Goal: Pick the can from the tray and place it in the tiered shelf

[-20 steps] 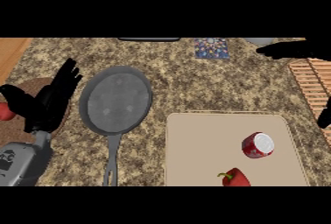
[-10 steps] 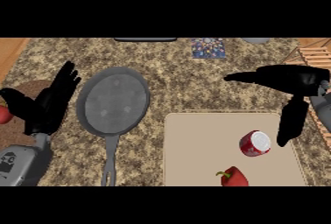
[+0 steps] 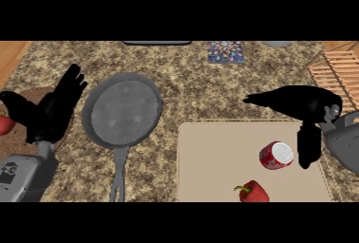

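Now right hand (image 3: 305,107) open beside can (image 3: 276,155)

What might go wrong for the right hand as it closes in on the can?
The can stands upright on the tray, so it may tip over if nudged by the open right hand. The red pepper sits close below it and could get knocked.

The counter (image 3: 210,95) is speckled brown, tan and black granite. On it the tray (image 3: 210,161) is plain beige, the can (image 3: 275,155) red with a white end, and the pepper (image 3: 254,191) red with a green stem. The pan (image 3: 123,116) is dull grey. Both robot hands, left (image 3: 52,111) and right (image 3: 305,102), are black. The tiered shelf (image 3: 340,73) is pale slatted wood.
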Motion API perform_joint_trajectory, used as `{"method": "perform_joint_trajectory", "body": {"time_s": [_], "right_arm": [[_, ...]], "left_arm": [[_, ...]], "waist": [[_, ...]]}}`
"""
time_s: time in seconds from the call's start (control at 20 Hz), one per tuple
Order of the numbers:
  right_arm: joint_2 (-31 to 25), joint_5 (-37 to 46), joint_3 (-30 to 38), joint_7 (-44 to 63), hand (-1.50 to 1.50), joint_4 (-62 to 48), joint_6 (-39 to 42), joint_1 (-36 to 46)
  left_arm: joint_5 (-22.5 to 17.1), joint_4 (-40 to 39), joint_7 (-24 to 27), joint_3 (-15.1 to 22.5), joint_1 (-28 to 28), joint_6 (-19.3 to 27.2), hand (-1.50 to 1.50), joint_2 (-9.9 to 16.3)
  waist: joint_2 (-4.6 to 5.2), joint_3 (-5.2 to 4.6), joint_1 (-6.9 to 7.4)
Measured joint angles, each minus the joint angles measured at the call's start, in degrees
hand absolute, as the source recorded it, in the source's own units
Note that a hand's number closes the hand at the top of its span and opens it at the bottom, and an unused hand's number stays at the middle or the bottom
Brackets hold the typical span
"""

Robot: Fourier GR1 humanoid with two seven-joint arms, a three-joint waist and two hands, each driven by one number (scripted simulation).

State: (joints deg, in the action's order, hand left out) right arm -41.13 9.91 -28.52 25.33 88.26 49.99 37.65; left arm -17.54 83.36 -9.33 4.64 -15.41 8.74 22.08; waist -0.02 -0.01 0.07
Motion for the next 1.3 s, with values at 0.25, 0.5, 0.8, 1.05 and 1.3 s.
{"method": "perform_joint_trajectory", "body": {"time_s": [0.25, 0.5, 0.8, 1.05, 1.3], "right_arm": [[1.22, 5.06, 1.40, -0.92, -1.50, 1.47, 1.89, -2.40], [2.47, 10.03, 2.47, -2.39, -1.50, 3.36, 2.85, -6.29], [4.08, 16.01, 4.35, -6.64, -1.50, 1.57, 3.20, -8.63], [6.64, 20.46, 5.61, -8.25, -1.50, 2.09, 2.92, -11.80], [9.23, 25.77, 5.53, -11.96, -1.50, -1.11, 1.58, -12.90]], "left_arm": [[1.48, 1.05, -0.85, -0.71, 0.39, -0.42, 0.00, -1.12], [2.99, 1.33, -1.78, -1.58, 0.13, -0.81, 0.00, -2.32], [3.78, 2.23, -1.57, -3.26, 1.77, -2.57, 0.00, -3.08], [5.10, 3.49, -2.96, -4.05, 1.59, -2.96, 0.00, -4.24], [6.22, 3.62, -2.52, -5.07, 2.17, -4.09, 0.00, -5.16]], "waist": [[-0.01, 0.01, 0.03], [0.00, 0.02, -0.04], [0.02, 0.01, 0.08], [0.00, 0.01, 0.02], [0.03, 0.02, 0.10]]}}
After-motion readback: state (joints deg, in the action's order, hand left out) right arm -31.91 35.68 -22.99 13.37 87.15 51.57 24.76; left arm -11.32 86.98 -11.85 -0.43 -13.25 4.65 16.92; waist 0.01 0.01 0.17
